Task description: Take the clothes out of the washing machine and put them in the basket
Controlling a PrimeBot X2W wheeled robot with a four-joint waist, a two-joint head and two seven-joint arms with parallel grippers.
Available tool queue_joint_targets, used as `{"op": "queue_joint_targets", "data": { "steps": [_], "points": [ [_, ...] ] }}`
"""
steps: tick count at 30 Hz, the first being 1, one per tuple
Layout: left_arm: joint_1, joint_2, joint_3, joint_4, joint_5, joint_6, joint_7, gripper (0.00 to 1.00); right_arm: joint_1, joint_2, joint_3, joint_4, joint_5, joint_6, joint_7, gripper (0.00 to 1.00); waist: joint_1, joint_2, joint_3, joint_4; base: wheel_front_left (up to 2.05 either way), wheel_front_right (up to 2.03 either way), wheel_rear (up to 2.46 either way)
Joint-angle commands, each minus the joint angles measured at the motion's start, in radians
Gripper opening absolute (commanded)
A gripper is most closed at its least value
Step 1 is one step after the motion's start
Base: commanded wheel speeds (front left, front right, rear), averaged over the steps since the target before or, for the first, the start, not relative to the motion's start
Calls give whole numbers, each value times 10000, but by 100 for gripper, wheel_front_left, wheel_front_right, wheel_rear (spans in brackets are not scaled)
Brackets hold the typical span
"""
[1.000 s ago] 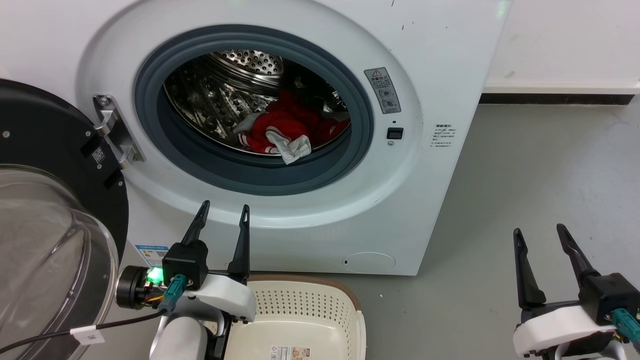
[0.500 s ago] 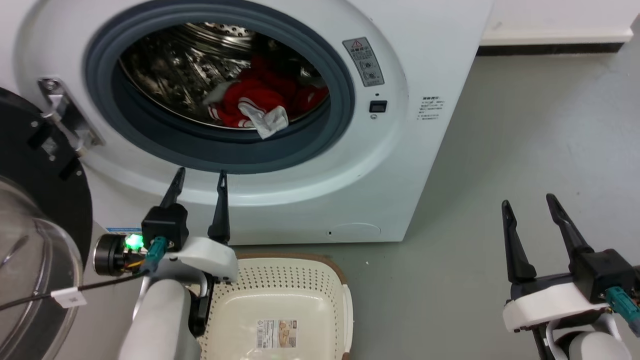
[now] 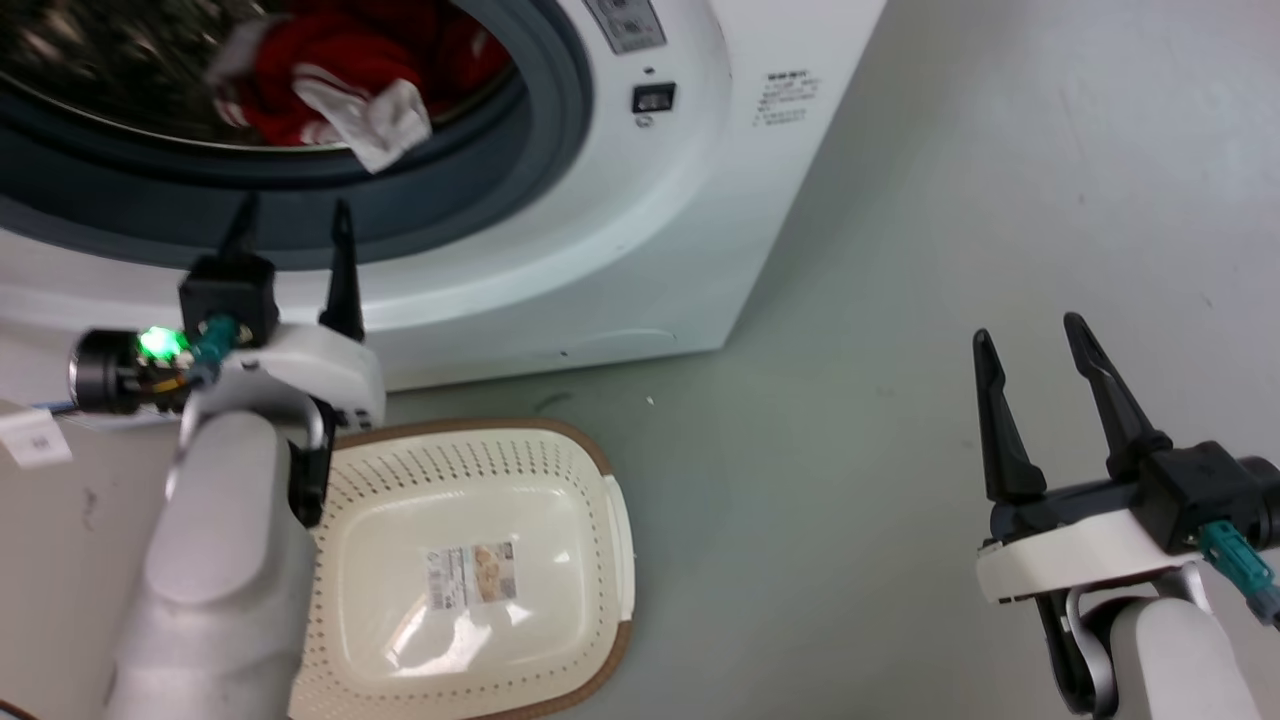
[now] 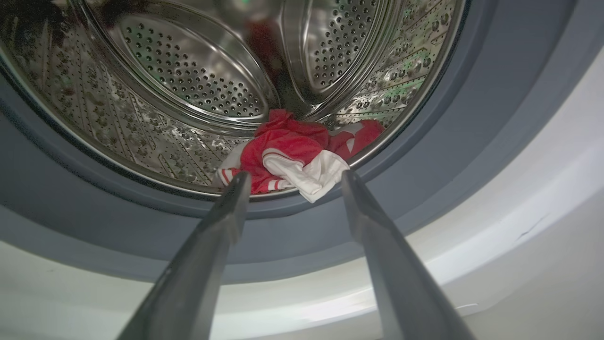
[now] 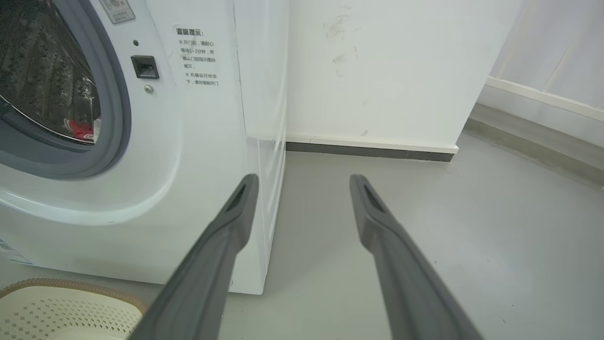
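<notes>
As the clothes in the washing machine look soft and light, we'd pinch their white fold with our spread, empty left tool.

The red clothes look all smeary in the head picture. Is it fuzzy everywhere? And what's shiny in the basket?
Head view: the clothes and the drum are smeared with blur, and white glare sits on the base of the basket. Left wrist view: the clothes are sharp, but the left pincer, close to the lens, looks soft.

Head view from above, wrist views low, washing machine (shared throughout)
</notes>
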Motion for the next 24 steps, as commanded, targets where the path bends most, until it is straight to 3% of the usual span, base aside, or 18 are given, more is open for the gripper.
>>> {"op": "queue_joint_targets", "data": {
  "steps": [1, 16, 24],
  "points": [
    [-497, 198, 13, 305, 79, -30, -25, 100, -324, 23, 96, 121, 134, -7, -143, 100, -1, 0, 802, -533, 0, 0, 0],
    [-3516, 1548, 125, 2585, 174, -159, 46, 100, -1143, 23, 779, 800, 838, -7, -432, 100, -1, 0, 2085, -1522, 0, 0, 0],
    [-5246, 2525, -132, 3874, 449, -344, 875, 100, -1409, 25, 1231, 764, 1271, -7, -430, 100, -1, 0, 2446, -2081, 0, 0, 0]
  ]
}}
